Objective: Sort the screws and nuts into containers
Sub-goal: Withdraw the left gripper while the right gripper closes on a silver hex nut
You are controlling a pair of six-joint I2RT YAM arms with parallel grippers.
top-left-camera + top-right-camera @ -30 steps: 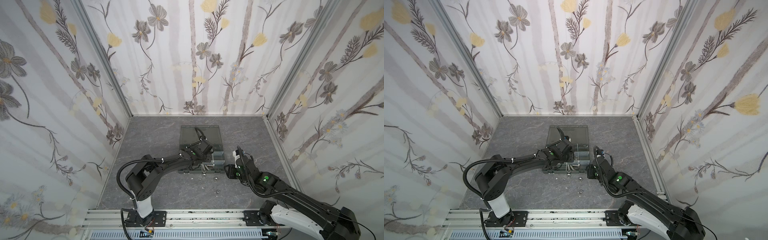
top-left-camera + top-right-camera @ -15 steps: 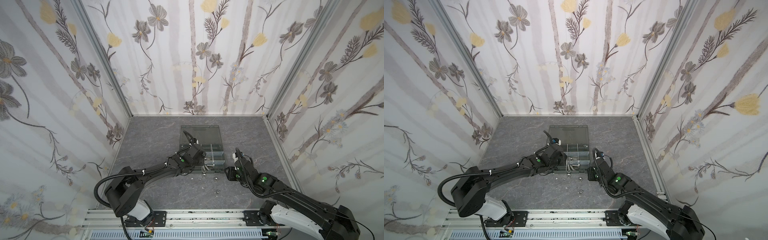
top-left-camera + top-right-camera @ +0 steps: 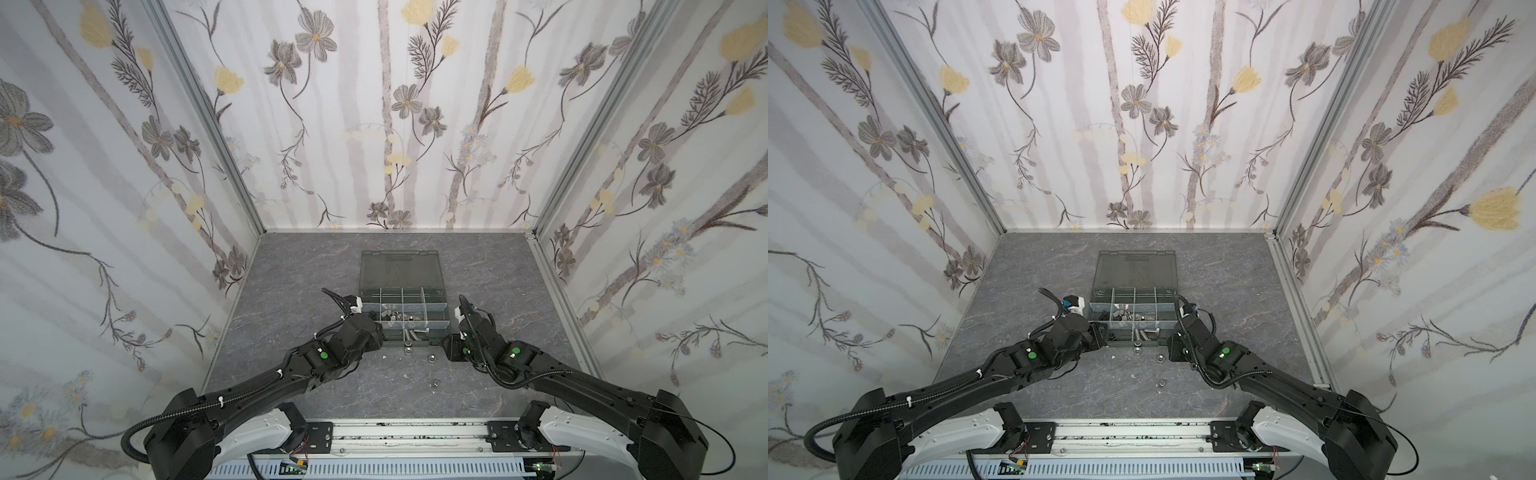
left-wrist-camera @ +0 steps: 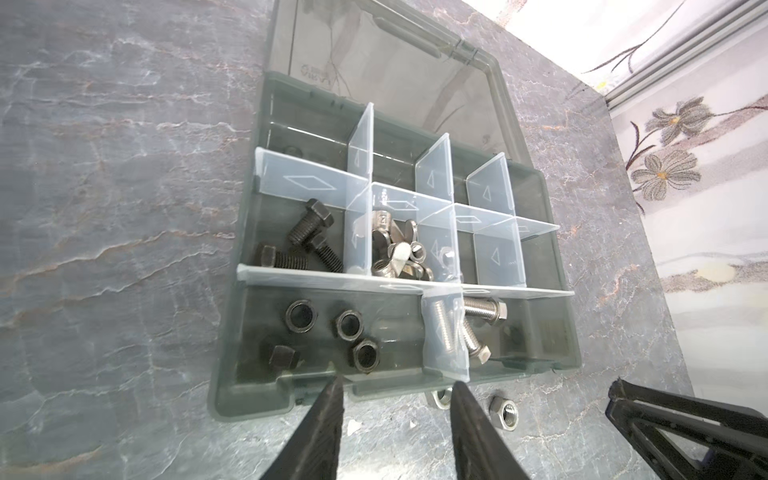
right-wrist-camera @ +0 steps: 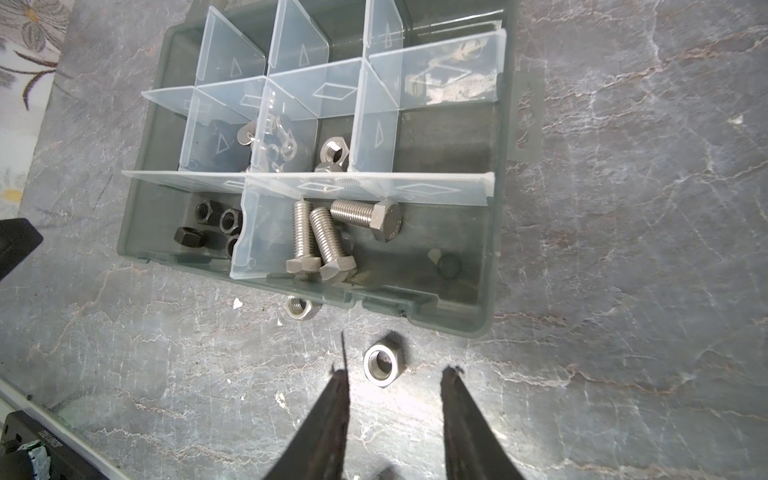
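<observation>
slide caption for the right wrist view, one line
Open right gripper poised at a silver nut on the table before the organizer box, silver screws sorted inside.

Place: robot test booth, lab-style enclosure.
Walls: floral wallpaper panels (image 3: pixel 395 124) joined by aluminium corner posts (image 3: pixel 210 120).
Floor: grey marble-look tabletop (image 3: pixel 291 266).
Front edge: metal mounting rail (image 3: pixel 407 432) between two robot arm bases (image 3: pixel 257 432).

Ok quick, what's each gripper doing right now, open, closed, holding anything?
Left gripper: open, empty, at the organizer box front edge.
Right gripper: open, empty, a loose silver hex nut just ahead of it.
</observation>
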